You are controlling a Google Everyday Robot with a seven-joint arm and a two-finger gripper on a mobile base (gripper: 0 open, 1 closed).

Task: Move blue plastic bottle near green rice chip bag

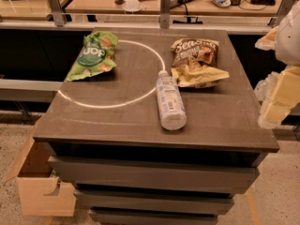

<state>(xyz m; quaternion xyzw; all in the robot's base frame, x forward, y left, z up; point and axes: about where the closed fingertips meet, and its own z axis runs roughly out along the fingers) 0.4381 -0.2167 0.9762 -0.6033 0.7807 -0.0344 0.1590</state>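
Note:
The blue plastic bottle (169, 102) lies on its side near the middle of the dark tabletop (117, 121), its white cap pointing away from me. The green rice chip bag (93, 55) lies crinkled at the far left of the top, about a bag's length from the bottle. My gripper (275, 104) is at the right edge of the view, off the table's right side, apart from the bottle and holding nothing that I can see.
A brown and cream chip bag (197, 62) lies just right of the bottle's cap. A white arc is painted on the top. Drawers sit below it. An open cardboard box (37, 182) stands on the floor at the left. Cluttered desks run behind.

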